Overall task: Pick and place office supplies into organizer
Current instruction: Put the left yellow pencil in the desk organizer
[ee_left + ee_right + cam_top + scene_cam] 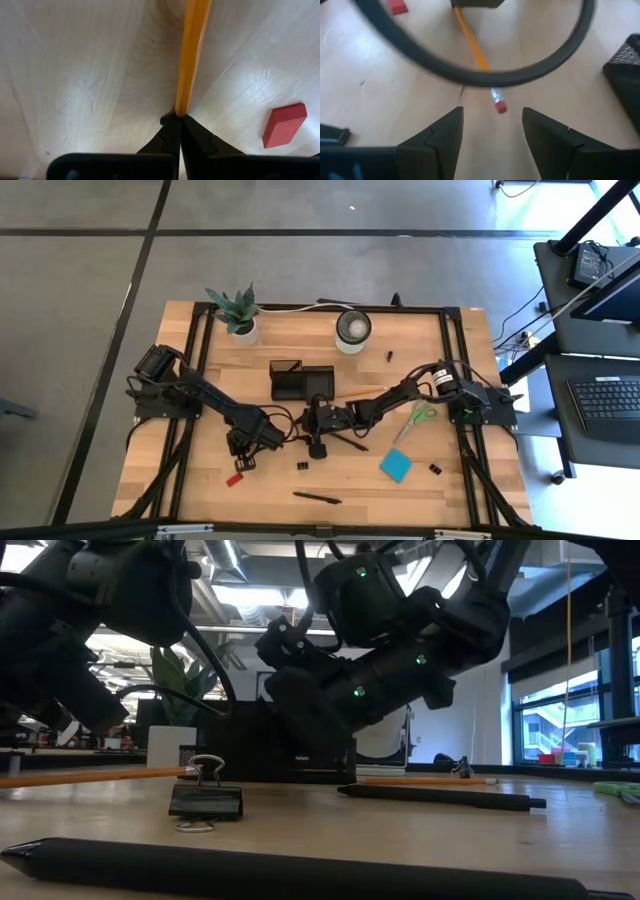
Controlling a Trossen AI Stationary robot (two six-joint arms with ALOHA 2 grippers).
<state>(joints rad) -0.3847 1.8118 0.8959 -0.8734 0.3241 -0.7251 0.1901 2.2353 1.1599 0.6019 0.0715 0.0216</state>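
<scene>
One orange pencil (190,60) is clenched tip-first by the left tool (179,119), its eraser end lying between the released right tool's (492,132) fingers

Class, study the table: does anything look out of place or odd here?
Yes: the left gripper is shut on the very tip of an orange pencil, a thin end grip. The open right gripper waits at its eraser end. The organizer looks empty.
</scene>
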